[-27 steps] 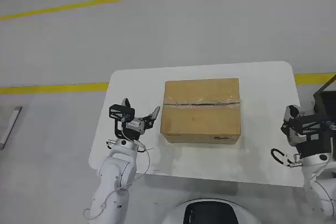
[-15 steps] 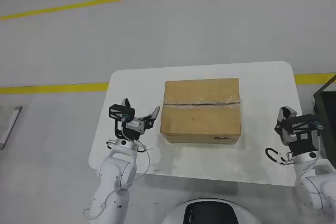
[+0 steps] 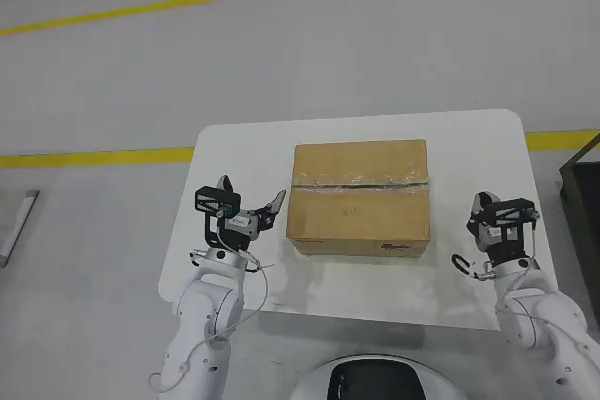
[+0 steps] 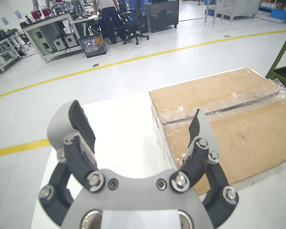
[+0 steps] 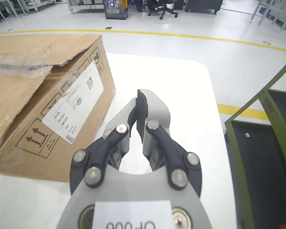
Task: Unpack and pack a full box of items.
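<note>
A brown cardboard box (image 3: 359,197) stands in the middle of the white table (image 3: 460,135), its flaps down and clear tape along the top seam. My left gripper (image 3: 252,198) hovers just off the box's left side, open and empty. In the left wrist view the gripper (image 4: 137,110) stands wide open, one finger (image 4: 197,127) in front of the box's (image 4: 228,120) near corner. My right gripper (image 3: 492,212) is over the table to the right of the box. In the right wrist view the gripper (image 5: 139,97) is shut and empty beside the box's labelled end (image 5: 69,103).
A dark green cart (image 5: 264,144) stands just past the table's right edge (image 3: 592,190). Bare tabletop lies around the box on all sides. The tape (image 5: 19,69) at the box's right end is torn and crumpled, with one flap edge ragged.
My right arm has moved left from the table's right edge toward the box. The left arm and the box have stayed still.
</note>
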Controlling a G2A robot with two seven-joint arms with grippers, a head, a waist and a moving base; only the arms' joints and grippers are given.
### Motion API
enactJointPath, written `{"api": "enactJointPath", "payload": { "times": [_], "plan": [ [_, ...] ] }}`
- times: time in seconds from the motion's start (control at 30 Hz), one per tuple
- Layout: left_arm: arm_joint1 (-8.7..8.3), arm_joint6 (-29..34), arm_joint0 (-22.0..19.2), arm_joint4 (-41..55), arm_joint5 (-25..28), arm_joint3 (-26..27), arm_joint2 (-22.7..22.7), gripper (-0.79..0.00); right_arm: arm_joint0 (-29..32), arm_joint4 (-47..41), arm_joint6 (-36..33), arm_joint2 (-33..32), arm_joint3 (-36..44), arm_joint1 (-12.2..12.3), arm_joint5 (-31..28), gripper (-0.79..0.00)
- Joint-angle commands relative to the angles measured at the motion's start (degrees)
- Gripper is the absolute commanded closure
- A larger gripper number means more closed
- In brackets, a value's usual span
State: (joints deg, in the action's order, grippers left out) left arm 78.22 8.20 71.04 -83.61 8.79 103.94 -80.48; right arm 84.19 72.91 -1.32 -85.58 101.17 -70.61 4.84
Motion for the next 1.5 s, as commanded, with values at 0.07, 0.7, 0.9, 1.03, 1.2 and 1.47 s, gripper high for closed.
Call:
{"api": "enactJointPath", "payload": {
  "times": [0.07, 0.7, 0.9, 1.03, 1.2, 1.47],
  "plan": [
    [0.00, 0.00, 0.00, 0.00, 0.00, 0.00, 0.00, -0.785, -4.05, -0.99, 0.08, 2.73, -2.97, -0.49, -0.42, 0.000],
    [0.00, 0.00, 0.00, 0.00, 0.00, 0.00, 0.00, -0.785, -10.08, -1.79, 1.18, 10.43, -8.18, -2.08, -2.96, 0.000],
    [0.15, 0.13, 0.05, 2.29, 0.95, 0.67, 1.40, -0.785, -7.00, -1.92, 1.85, 6.67, -5.28, -1.77, -1.04, 0.000],
    [0.36, 1.26, -1.71, 3.04, 3.90, 0.42, 5.16, -0.785, -3.22, 0.14, 2.19, 2.77, -2.21, -1.20, -0.94, 0.000],
    [0.79, 3.91, -5.32, -0.60, 5.42, -2.83, 11.00, -0.785, 2.07, -0.83, 2.21, -2.17, 1.18, -0.81, -0.16, 0.000],
    [1.82, 4.44, -9.42, -3.03, 1.22, -7.79, 16.25, -0.785, 9.21, -2.95, 2.37, -6.60, 5.14, -0.70, 0.31, 0.000]
  ]
}}
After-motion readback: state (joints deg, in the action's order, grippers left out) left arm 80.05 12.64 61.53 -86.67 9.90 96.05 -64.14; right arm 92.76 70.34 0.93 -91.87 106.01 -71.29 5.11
